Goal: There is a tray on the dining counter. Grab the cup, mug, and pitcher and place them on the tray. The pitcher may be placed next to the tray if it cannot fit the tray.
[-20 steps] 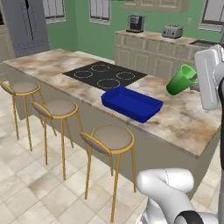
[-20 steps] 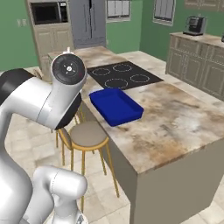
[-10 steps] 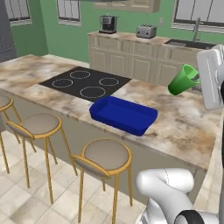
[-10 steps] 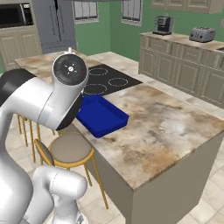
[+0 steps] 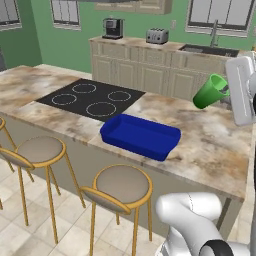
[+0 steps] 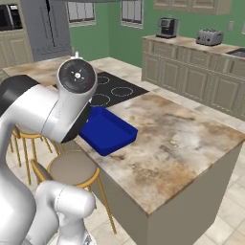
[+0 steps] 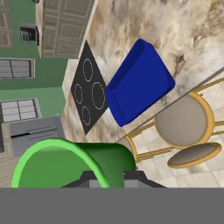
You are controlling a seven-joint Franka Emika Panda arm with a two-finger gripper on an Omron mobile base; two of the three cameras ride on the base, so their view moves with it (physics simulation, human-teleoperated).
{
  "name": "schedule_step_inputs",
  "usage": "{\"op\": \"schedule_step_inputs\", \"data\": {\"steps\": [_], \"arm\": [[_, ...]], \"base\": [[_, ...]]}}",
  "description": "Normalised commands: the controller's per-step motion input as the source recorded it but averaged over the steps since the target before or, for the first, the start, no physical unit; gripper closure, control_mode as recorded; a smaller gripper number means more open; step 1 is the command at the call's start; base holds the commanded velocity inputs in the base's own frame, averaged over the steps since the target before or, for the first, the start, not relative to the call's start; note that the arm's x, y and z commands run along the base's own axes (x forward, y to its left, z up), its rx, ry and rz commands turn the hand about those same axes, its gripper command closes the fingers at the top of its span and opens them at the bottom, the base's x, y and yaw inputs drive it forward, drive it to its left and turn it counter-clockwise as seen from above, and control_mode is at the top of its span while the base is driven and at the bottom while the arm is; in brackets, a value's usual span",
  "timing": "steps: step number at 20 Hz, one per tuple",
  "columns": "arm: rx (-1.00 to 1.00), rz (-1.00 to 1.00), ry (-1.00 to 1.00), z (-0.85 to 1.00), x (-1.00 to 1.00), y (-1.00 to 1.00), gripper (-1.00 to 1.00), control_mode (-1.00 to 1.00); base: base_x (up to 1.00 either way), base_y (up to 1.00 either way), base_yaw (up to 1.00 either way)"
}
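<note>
My gripper (image 5: 227, 92) is shut on the cup (image 5: 210, 91), a bright green tumbler held tilted in the air above the right part of the dining counter (image 5: 215, 145). In the hand view the cup (image 7: 70, 165) lies across the bottom left, between my gripper's (image 7: 109, 180) dark fingertips. The blue tray (image 5: 140, 136) rests empty on the stone top beside the cooktop, below and left of the cup. It appears again as the tray (image 6: 108, 132) in the right base view and the tray (image 7: 138, 86) in the hand view. The mug and the pitcher are out of view.
A black cooktop (image 5: 91, 98) is set into the counter left of the tray. Round stools (image 5: 121, 184) stand along the counter's near side. Behind, a wall counter carries a sink (image 5: 209, 49), a toaster (image 5: 157, 35) and a coffee machine (image 5: 113, 28).
The whole picture has shifted, so the base has driven along the counter; the tray now sits nearer and more central. The green cup stays held in my gripper.
</note>
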Motion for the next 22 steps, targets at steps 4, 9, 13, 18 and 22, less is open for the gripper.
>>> {"op": "schedule_step_inputs", "data": {"steps": [4,9,13,18,22], "arm": [[0.00,0.00,0.00,0.00,0.00,0.00,1.00,1.00],[0.00,0.00,0.00,0.00,0.00,0.00,1.00,1.00],[0.00,-0.02,0.01,0.00,0.23,0.01,1.00,-1.00],[-0.09,0.00,0.19,-0.11,0.79,0.36,1.00,-1.00],[-0.14,0.00,0.26,-0.34,0.87,0.48,1.00,-1.00]], "base": [[0.56,0.00,-0.07],[0.12,0.00,0.00],[0.00,0.00,0.00],[0.00,0.00,0.00],[0.00,0.00,0.00]]}}
